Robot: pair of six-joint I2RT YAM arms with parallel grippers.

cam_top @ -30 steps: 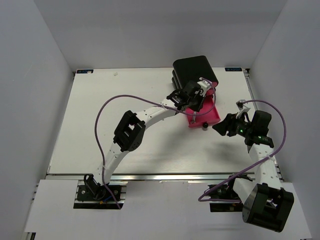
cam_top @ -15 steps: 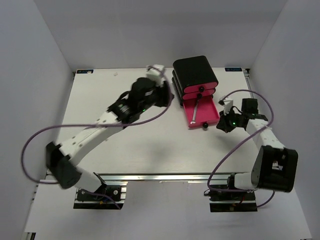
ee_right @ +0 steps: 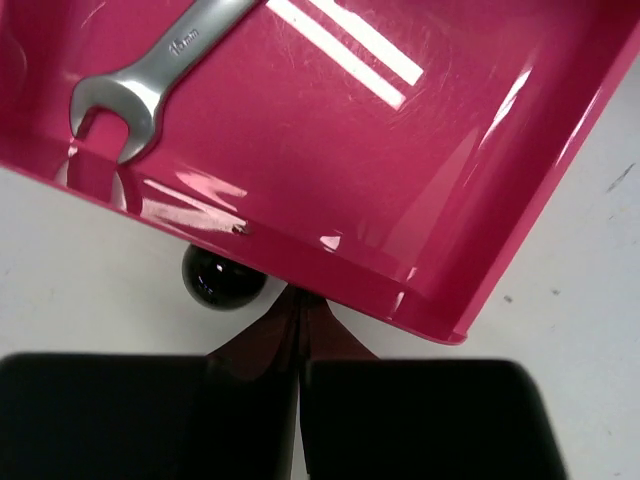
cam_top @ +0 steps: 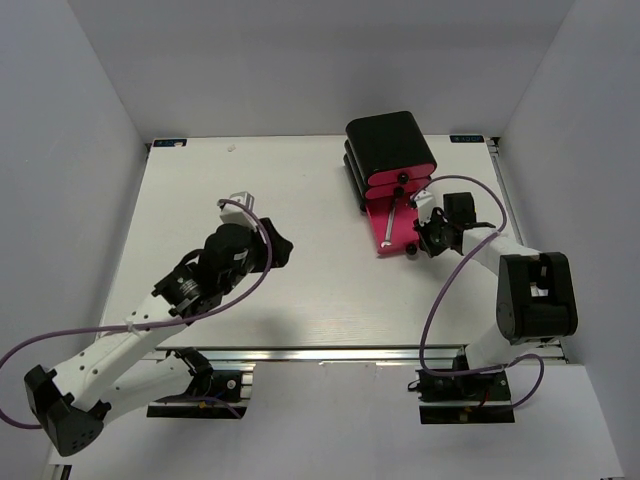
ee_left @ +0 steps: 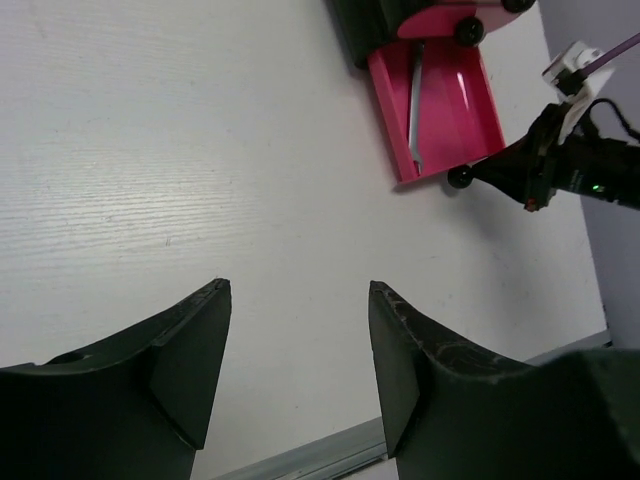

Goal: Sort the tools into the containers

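Lying in the open drawer (cam_top: 415, 228), the wrench (ee_right: 160, 65) looked light, stiff and slippery, best pinched mid-shaft; the right claw (ee_right: 300, 310), shut and empty, sat at the drawer front beside the knob (ee_right: 222, 278); the left claw (ee_left: 298, 290) gaped empty.

Right wrist view: the wrench (ee_right: 150, 75) inside the open drawer (ee_right: 420, 160) is cut by the top edge — only its open-end head and part of the shank show. The right gripper (ee_right: 298, 318), just beside the drawer's knob (ee_right: 222, 278), is a dark blur. Left wrist view: the drawer stack (ee_left: 355, 25) behind the open drawer runs off the top edge — largely unseen.
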